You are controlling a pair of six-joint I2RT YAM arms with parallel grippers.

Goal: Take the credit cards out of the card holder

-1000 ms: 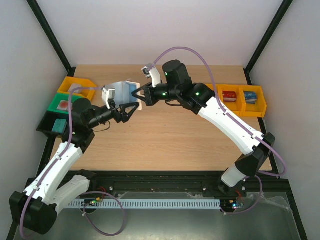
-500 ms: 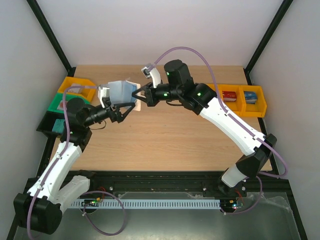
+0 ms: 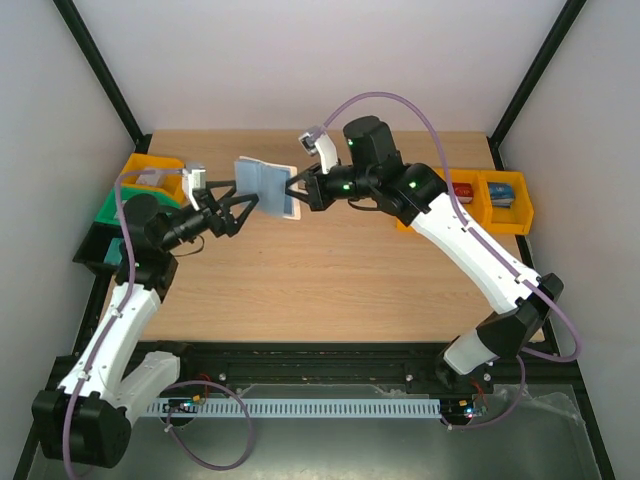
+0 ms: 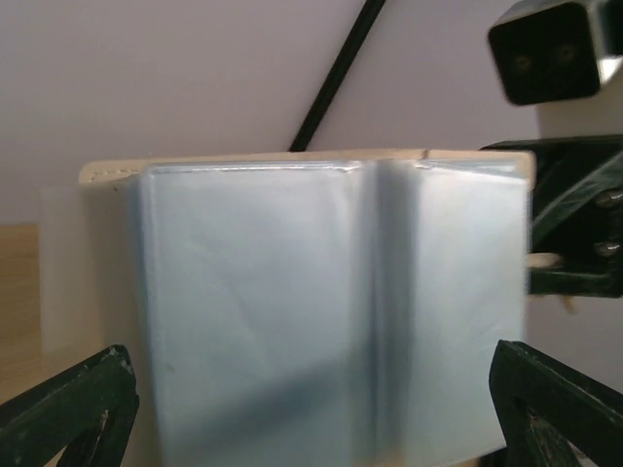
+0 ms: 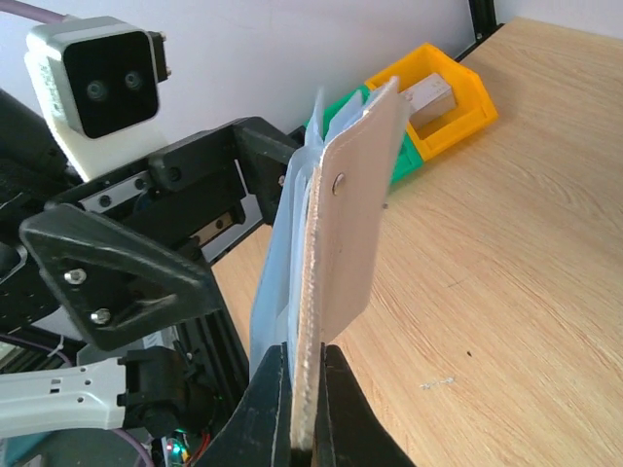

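Note:
The card holder hangs in the air above the back left of the table, spread like a book. My right gripper is shut on its beige edge, and its beige outside with a snap stud faces right. In the left wrist view its pale blue inside fills the middle of the frame, and no credit cards show in the pockets. My left gripper is open just left of the holder. Its black fingers flank the holder's lower corners without touching it.
A yellow bin and a green bin sit at the table's left edge behind the left arm. Two more yellow bins at the right edge hold a small red item and a blue one. Black frame posts stand at the back corners.
My left gripper has opened fully and drawn back to the left, away from the holder. The right gripper has carried the holder slightly right, and the holder now faces the left wrist more squarely.

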